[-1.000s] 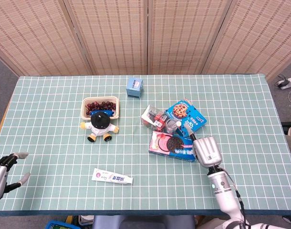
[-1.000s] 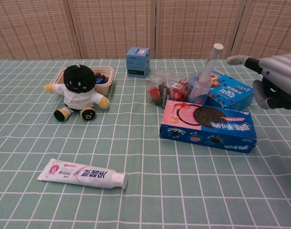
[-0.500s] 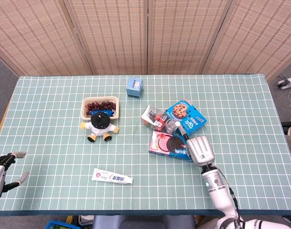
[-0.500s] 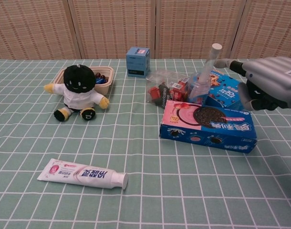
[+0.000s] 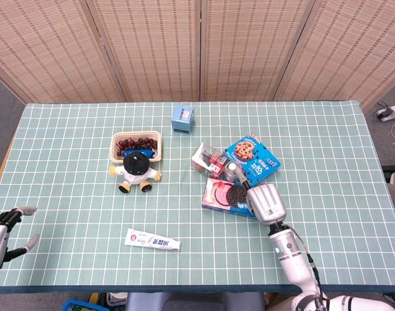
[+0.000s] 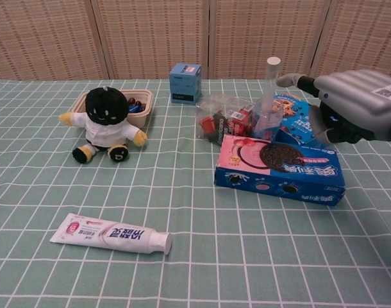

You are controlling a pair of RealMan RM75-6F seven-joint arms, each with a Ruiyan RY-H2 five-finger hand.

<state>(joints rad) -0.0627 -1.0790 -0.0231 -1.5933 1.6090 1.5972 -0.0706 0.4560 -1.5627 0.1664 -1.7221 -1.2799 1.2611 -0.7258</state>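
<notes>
Right robot hand (image 6: pixel 352 106) has slid left across the last second, now hovering over the far end of the Oreo box (image 6: pixel 280 169), fingertip (image 6: pixel 286 80) just beside the clear bottle (image 6: pixel 268 99). Bottle stands nearer upright than before; earlier it leaned toward the hand. Whether the finger touches it, can't tell.

Right robot hand holds nothing I can see: one finger is out toward the bottle, the rest curl under the palm. Left robot hand (image 5: pixel 4 230) sits at the near-left table corner, fingers spread, released, well apart from everything.

Bottle sits in the cluster: blue cookie box (image 6: pixel 299 119) behind it, plastic snack bag (image 6: pixel 222 117) to its left, Oreo box in front.

Risks:
- Bottle is tall and narrow, so a side nudge likely topples it onto the snack bag.
- Palm hangs low over the Oreo box; dropping could drag it.

Room: tight around the bottle on three sides. Open table (image 5: pixel 327 129) beyond and right of the cluster. Plush toy (image 6: pixel 106 125), bowl (image 6: pixel 144 99), small blue box (image 6: pixel 185 83) and toothpaste (image 6: pixel 112 233) are well clear.
</notes>
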